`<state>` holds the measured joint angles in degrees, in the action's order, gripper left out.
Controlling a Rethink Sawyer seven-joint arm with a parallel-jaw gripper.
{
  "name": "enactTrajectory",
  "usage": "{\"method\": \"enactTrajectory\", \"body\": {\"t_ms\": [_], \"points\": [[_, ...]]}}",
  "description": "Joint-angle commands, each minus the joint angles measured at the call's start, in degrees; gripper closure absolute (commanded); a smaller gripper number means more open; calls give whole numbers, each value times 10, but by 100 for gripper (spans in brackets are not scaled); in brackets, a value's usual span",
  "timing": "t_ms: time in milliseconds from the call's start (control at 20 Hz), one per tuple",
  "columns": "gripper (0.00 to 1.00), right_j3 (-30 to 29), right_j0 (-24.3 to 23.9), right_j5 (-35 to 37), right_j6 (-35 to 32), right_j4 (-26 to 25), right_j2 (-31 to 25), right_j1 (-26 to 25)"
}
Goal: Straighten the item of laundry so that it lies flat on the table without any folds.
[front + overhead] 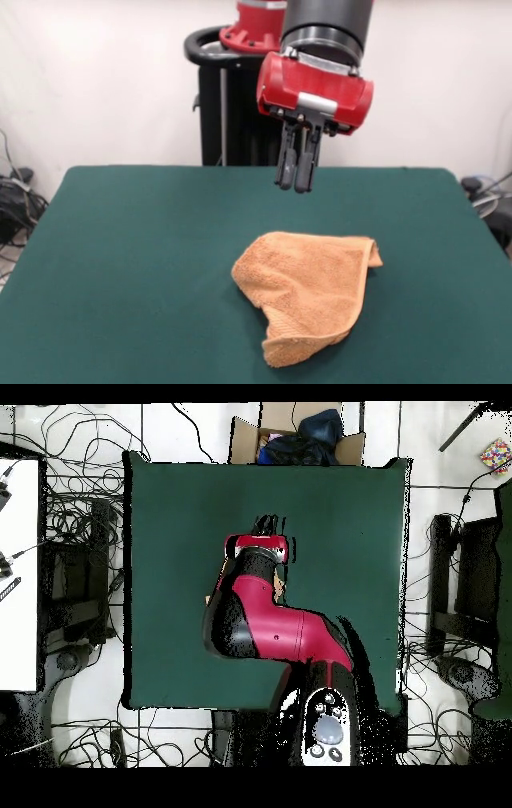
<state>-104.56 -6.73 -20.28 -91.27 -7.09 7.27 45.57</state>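
The item of laundry (pixel 308 288), a light-orange terry towel, lies crumpled on the dark green table (pixel 144 256), right of centre and toward the near edge. It is folded over itself, with a thick rolled hem at its front corner. My gripper (pixel 294 186) hangs in the air above the towel, apart from it. It is shut, with nothing between its fingers. In the overhead view the red arm (pixel 270 624) covers nearly all of the towel; only a thin orange sliver (pixel 280 590) shows beside it. The gripper head (pixel 262 547) sits near the middle of the table (pixel 170 514).
A cardboard box (pixel 300 434) with dark things in it stands off one table edge. Cables (pixel 75 524) lie on the floor around the table. A white surface (pixel 18 574) borders the left of the overhead view.
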Motion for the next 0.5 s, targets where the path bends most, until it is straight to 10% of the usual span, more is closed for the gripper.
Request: {"method": "enactTrajectory", "body": {"t_ms": [50,500], "points": [[100,-26,3,0,-136,22,-36,-15],[100,-23,6,16,-122,14,-32,-14]]}}
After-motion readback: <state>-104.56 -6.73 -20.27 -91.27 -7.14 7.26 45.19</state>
